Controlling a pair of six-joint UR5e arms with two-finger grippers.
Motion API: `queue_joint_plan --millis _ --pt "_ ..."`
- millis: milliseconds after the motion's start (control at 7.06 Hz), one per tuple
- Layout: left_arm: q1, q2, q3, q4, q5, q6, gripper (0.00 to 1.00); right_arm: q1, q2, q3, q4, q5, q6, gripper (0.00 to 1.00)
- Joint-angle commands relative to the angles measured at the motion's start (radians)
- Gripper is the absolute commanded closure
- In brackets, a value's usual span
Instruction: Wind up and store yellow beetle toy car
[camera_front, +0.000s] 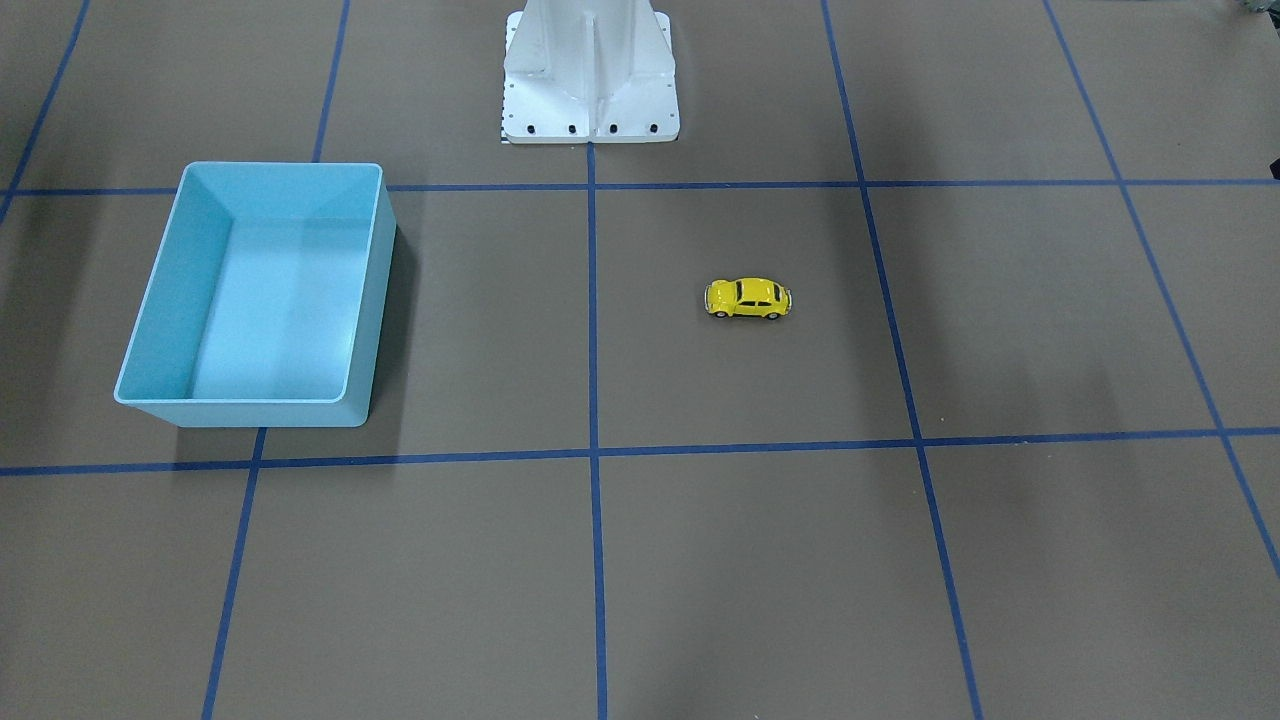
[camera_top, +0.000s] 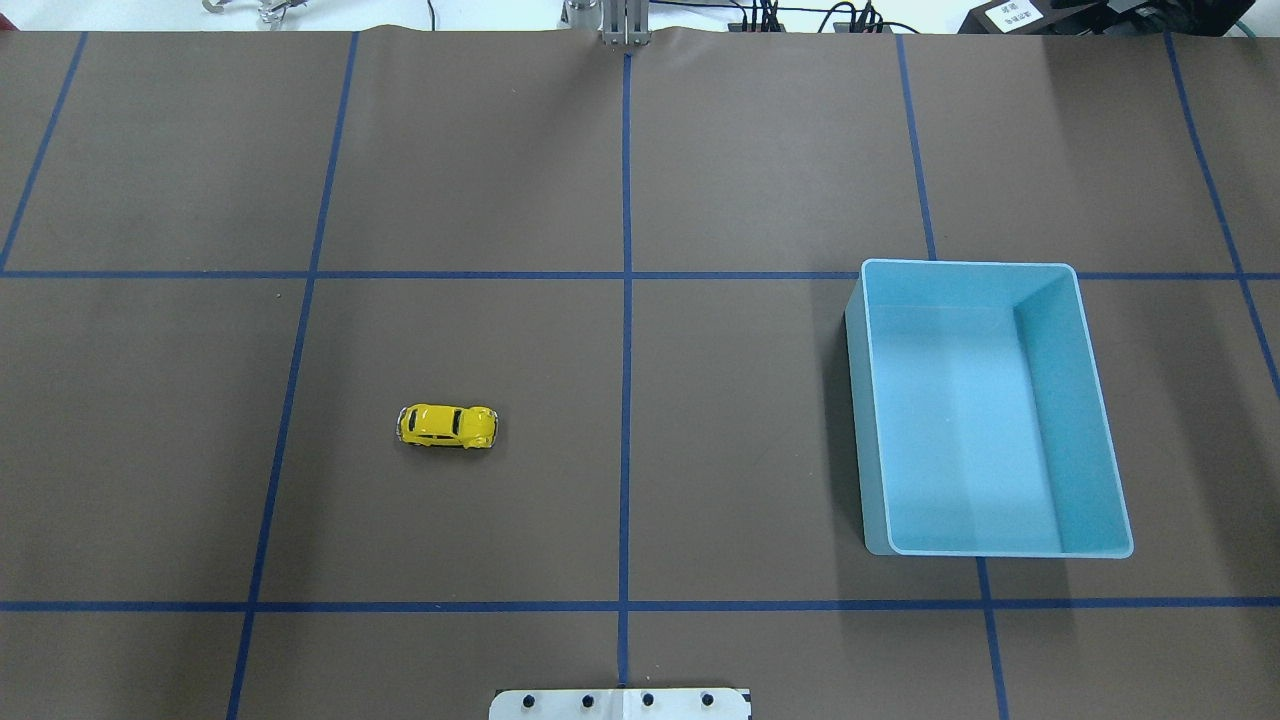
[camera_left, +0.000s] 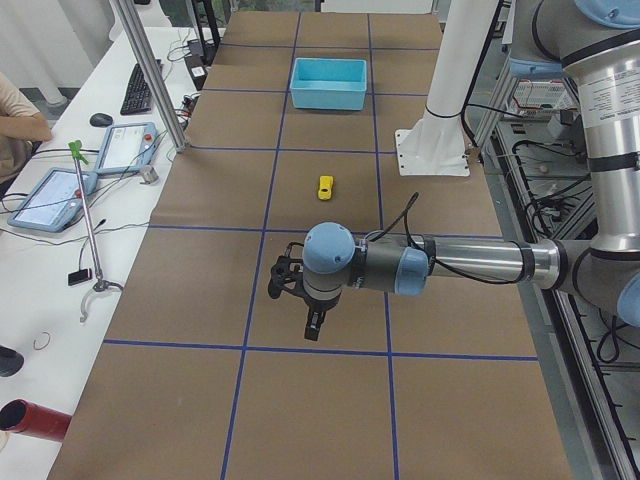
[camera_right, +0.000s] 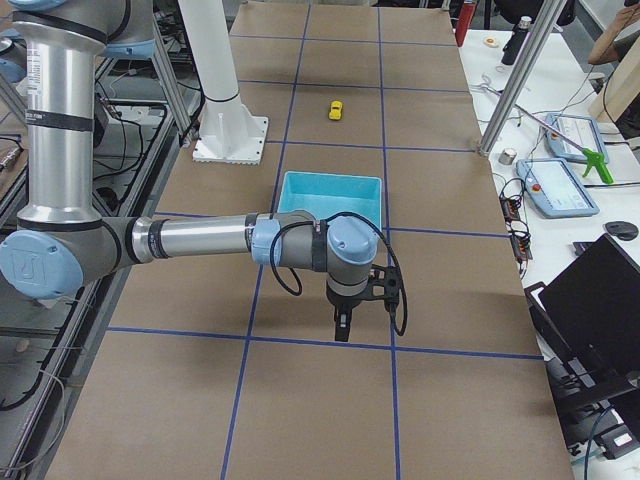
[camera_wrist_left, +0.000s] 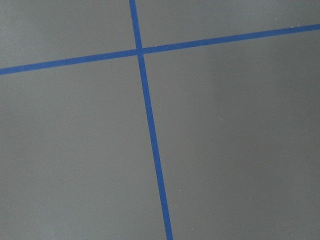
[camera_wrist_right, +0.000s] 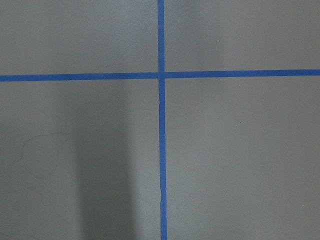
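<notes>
1. we judge the task not yet begun: the yellow beetle toy car (camera_top: 447, 427) sits on its wheels on the brown table (camera_top: 640, 150), unwound as far as we can see, and nothing holds it.
2. the car lies well apart from our left gripper (camera_left: 312, 325), farther along the table beyond its fingers, and farther yet from our right gripper (camera_right: 342, 325).
3. the light blue bin (camera_top: 1098, 420) has nothing in it. it stands well beyond the right gripper's fingers, and well apart from the car.
4. all of it is left: reach the car, grasp it, wind it up, carry it over and set it in the bin.
5. both grippers hang above bare table and show only in the side views, small and dark, with their fingers wide apart.
6. the wrist views show only brown table and blue tape lines (camera_wrist_left: 150, 130), with no fingers, car or bin in them.
7. how the car winds up is too small to make out, and its underside is hidden.
</notes>
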Motion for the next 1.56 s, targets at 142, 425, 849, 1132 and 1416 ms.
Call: queue_joint_plan --millis 142,425,849,1132,1416 --pt "0.27 -0.007 -0.197 -0.022 0.063 -0.005 0.0 0.0 0.002 -0.007 0.0 0.001 0.002 0.0" --pt "0.54 -0.068 -0.315 -0.016 0.263 -0.015 0.0 0.0 0.002 -0.008 0.0 0.001 0.005 0.0" --pt "0.761 -0.24 -0.336 0.115 0.481 -0.004 0.0 0.0 0.002 -0.008 0.0 0.001 0.005 0.0" --pt "0.883 -0.318 -0.364 0.221 0.642 -0.004 0.0 0.0 0.002 -0.008 0.0 0.001 0.005 0.0" --pt "0.912 -0.404 -0.355 0.362 0.678 -0.001 0.0 0.0 0.002 -0.008 0.0 0.001 0.007 0.0"
